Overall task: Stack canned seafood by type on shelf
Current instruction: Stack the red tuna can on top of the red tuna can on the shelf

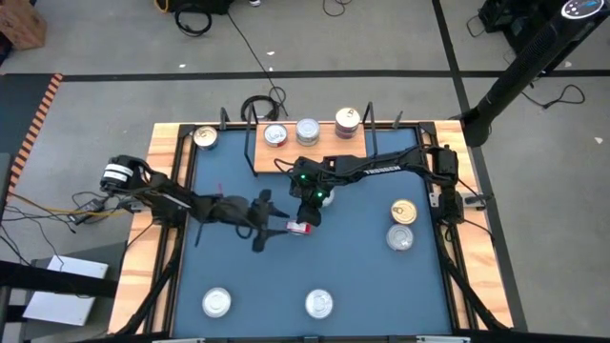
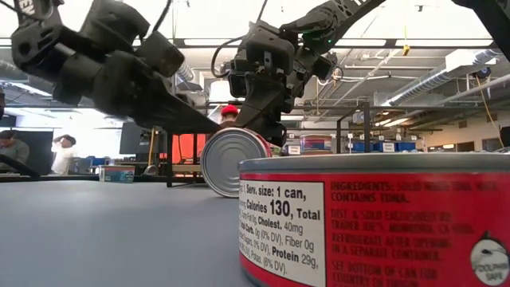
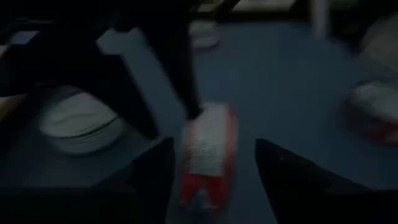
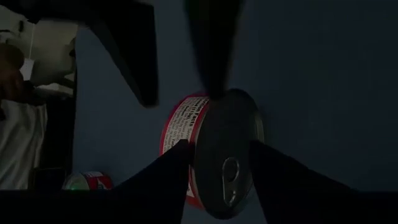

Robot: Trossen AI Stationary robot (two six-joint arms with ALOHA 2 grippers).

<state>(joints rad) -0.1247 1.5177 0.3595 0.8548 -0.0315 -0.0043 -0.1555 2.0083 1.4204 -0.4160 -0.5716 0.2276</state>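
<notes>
While both arms meet over the middle of the blue table point(image 1: 362, 276), a red-labelled can point(image 1: 301, 228) stands on its edge between them, just in front of the wooden shelf point(image 1: 324, 152). The right tool point(image 1: 310, 217) reaches down from the shelf side and straddles this can; in the right wrist view its two fingers point(image 4: 168, 174) sit either side of the can's rim, but whether they press on it I cannot tell. The left tool point(image 1: 276, 227) comes at the same can from the side opposite the shelf's right end, its fingers point(image 3: 155, 168) spread wide, with the can point(image 3: 208, 152) lying between them untouched.

On the shelf stand three lots of cans: a silver-lidded one point(image 1: 275, 135) at its left part, another point(image 1: 307, 130) at its middle, and a taller stack with a red side point(image 1: 348, 122) to the right. One gold-lidded can point(image 1: 205, 137) sits off the shelf's left end. Two cans point(image 1: 402, 211) point(image 1: 399, 237) lie touching, well to the right of the shelf's front. Two more point(image 1: 217, 303) point(image 1: 318, 304) rest far from the shelf, by the table's near edge.
</notes>
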